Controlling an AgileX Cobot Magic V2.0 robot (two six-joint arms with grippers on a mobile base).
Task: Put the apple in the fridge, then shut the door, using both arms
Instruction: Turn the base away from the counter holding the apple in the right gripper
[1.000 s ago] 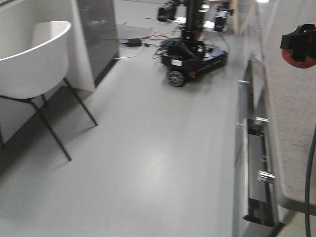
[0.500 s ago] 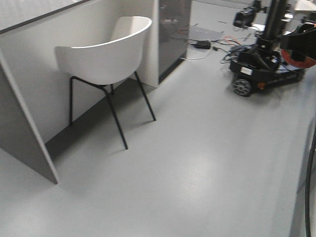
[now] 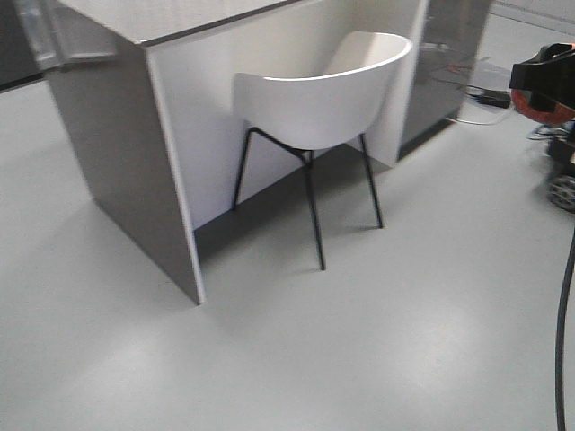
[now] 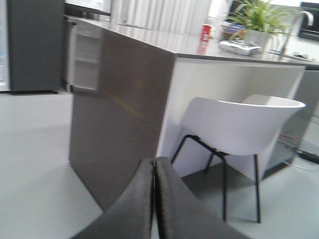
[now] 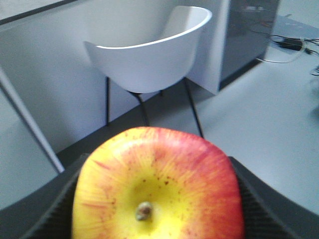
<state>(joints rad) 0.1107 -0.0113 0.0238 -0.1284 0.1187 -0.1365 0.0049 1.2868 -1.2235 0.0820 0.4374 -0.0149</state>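
The apple point(image 5: 159, 189), red with a yellow patch round its stem, fills the bottom of the right wrist view. My right gripper point(image 5: 157, 199) is shut on it, one dark finger point(image 5: 45, 209) on each side. From the front, gripper point(image 3: 544, 81) and apple point(image 3: 548, 112) hang at the upper right edge. My left gripper point(image 4: 154, 164) is shut and empty, its pads pressed together. A pale reflection shows in the counter's glossy left end. Whether the dark grey body point(image 4: 35, 45) beside it is the fridge, I cannot tell.
A grey counter island point(image 3: 117, 135) with a white chair point(image 3: 323, 99) tucked against it stands ahead. Another wheeled robot's base point(image 3: 564, 189) peeks in at the right edge. A black cable point(image 3: 564, 314) hangs down the right side. Grey floor lies in front.
The view has swung left: the chair slid from the left to the centre, the other robot slid to the right edge, and the counter's end came into sight. The apple stays gripped.
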